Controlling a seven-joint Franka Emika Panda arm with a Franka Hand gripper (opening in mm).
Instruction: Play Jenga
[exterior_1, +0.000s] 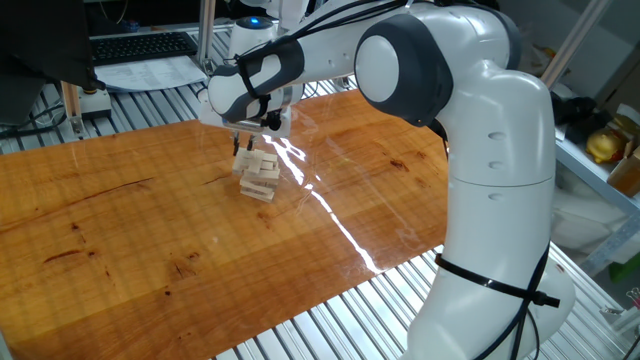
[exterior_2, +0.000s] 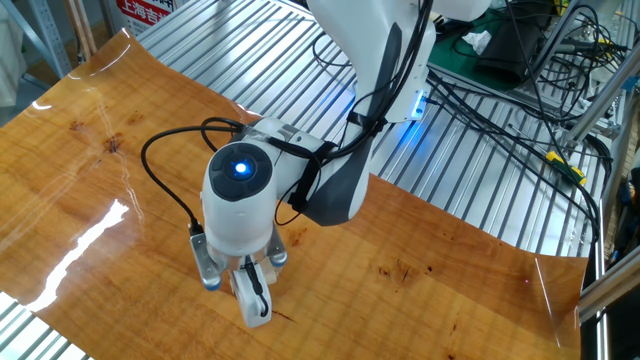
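The Jenga tower is a short stack of pale wooden blocks laid crosswise on the wooden table, its upper blocks a little askew. My gripper hangs just above the tower's top left edge and points down. Its two dark fingertips stand close together with a pale wooden block between them. In the other fixed view the gripper is seen from above, and the round wrist with its blue light hides the tower.
The wooden tabletop lies on a ribbed metal bench. A keyboard and papers sit behind the table. Cables run over the metal bench at the far side. The arm's white base stands at the right.
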